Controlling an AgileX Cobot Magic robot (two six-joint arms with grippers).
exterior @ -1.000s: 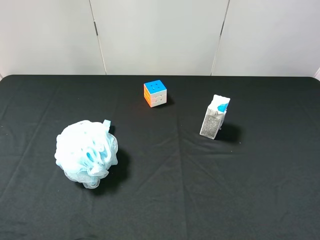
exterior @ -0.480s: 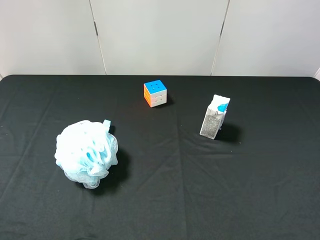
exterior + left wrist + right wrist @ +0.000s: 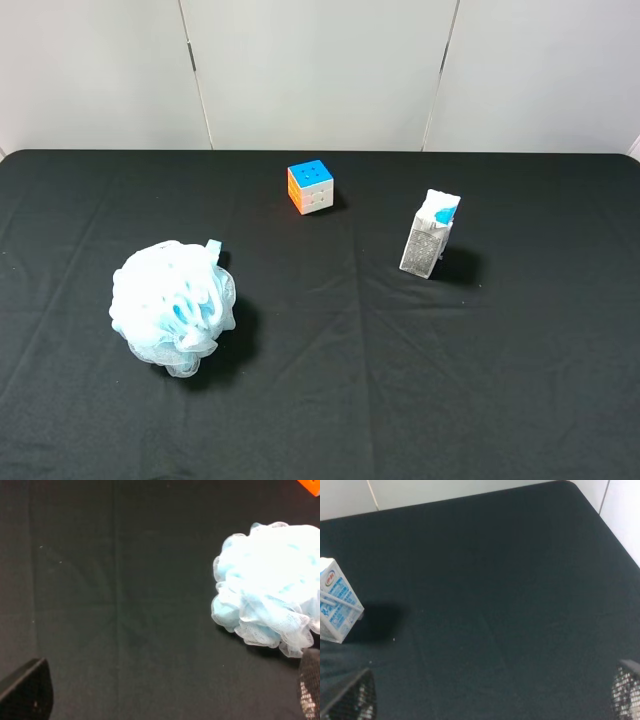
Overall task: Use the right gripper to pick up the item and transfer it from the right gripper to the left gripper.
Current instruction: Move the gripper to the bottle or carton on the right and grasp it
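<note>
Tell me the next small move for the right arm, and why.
Probably swing the right gripper toward the drink carton and lower over it. Its jaws stand open and empty. The carton stands upright and untouched on the black cloth, and the right wrist view has it off at the edge, not centred.

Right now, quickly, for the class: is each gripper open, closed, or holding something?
The left gripper is open, holding nothing.
The right gripper is open, holding nothing; the carton stands apart from it.
</note>
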